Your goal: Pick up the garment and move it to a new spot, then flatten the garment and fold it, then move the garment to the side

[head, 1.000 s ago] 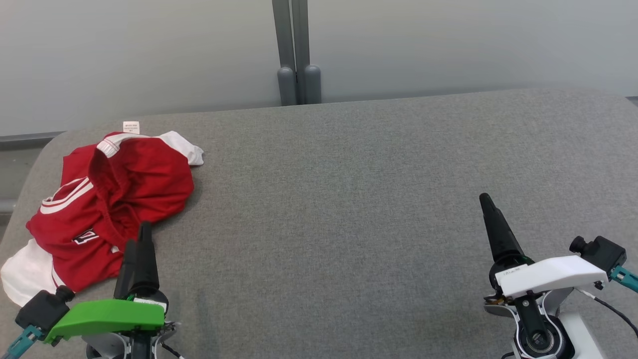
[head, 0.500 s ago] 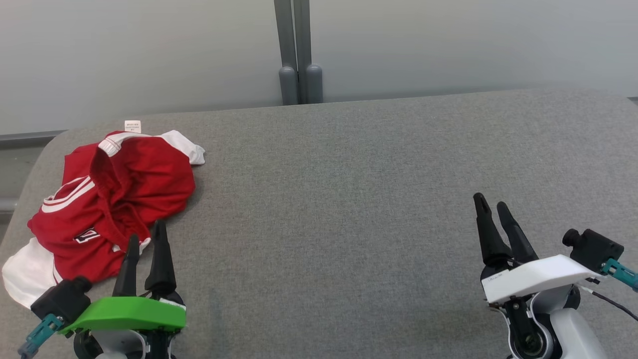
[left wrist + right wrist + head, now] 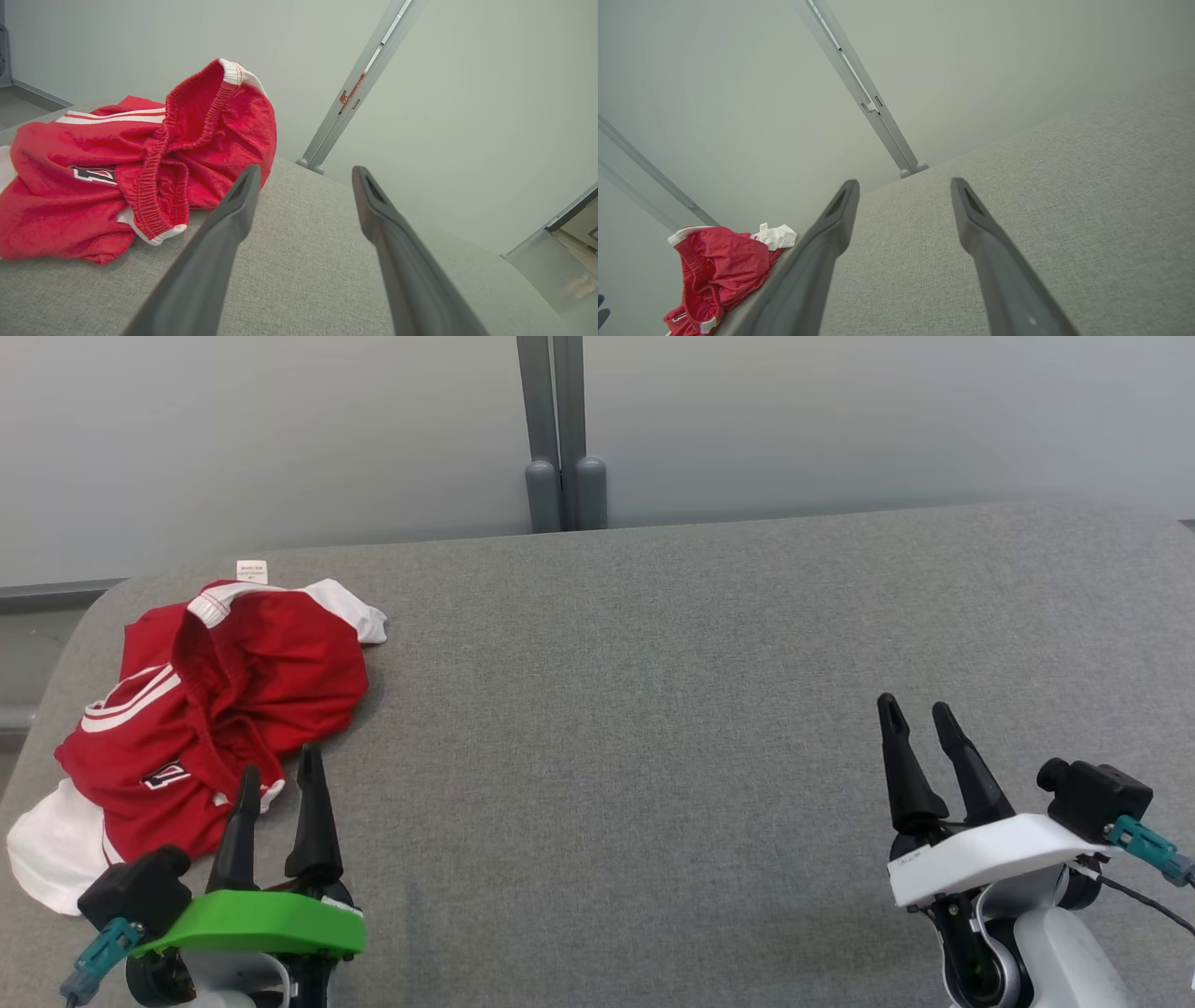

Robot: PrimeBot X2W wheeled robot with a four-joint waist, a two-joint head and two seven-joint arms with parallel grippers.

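A crumpled red garment [image 3: 210,705] with white trim and an elastic waistband lies in a heap at the left end of the grey padded table [image 3: 653,709]. My left gripper [image 3: 278,767] hovers open just at the garment's near right edge, nothing between its fingers. In the left wrist view the garment [image 3: 131,158] sits to the left of the left gripper [image 3: 303,175], its waistband near the left fingertip. My right gripper [image 3: 913,714] stands open and empty over bare table at the lower right. The right wrist view shows the garment [image 3: 717,270] far off at the lower left of the right gripper [image 3: 903,184].
A pale wall runs along the table's far edge, with a grey upright post [image 3: 560,429] at its middle. The table's left end is rounded, close to the garment. Bare grey surface spreads between the two grippers.
Both grippers have rolled about their wrists, so each now shows two spread fingers side by side. The left gripper has shifted slightly right. The garment has not moved.
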